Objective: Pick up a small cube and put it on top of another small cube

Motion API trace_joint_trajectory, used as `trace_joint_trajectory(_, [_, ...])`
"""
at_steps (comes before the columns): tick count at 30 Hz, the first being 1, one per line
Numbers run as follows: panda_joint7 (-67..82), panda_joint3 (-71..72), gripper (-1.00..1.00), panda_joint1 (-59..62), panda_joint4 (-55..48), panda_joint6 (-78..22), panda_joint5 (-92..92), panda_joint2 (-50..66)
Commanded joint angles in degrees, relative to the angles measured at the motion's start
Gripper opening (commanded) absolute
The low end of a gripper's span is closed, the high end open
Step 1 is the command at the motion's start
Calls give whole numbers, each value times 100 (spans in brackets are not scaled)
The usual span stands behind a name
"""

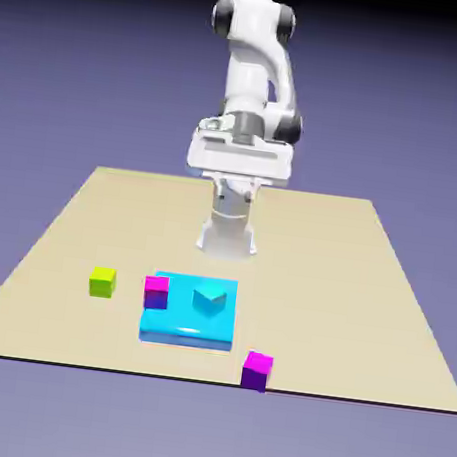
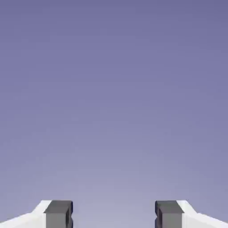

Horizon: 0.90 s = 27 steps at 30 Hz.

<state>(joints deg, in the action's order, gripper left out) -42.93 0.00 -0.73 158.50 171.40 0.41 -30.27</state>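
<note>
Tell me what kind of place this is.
Most likely a rendered simulation test scene, not a real room: a white robot arm at a flat tan table with plain coloured blocks, like the cyan slab, before a featureless blue-violet backdrop.

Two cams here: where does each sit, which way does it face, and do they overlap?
Exterior view: fixed, raised, facing the white arm across the tan table with its small cubes and flat cyan slab.
Hand view: on the hand, looking along the open pincer at bare backdrop; only two grey fingertips show.
Shared: just the blue-violet backdrop and the pincer's fingers.
</note>
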Motion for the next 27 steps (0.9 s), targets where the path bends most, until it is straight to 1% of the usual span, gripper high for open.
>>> trace_joint_trajectory(1, [-40,0,0,-4,-208,-216,34,198])
trace_joint_trajectory(27, [-1067,-7,0,-95,-5607,-5835,913,5343])
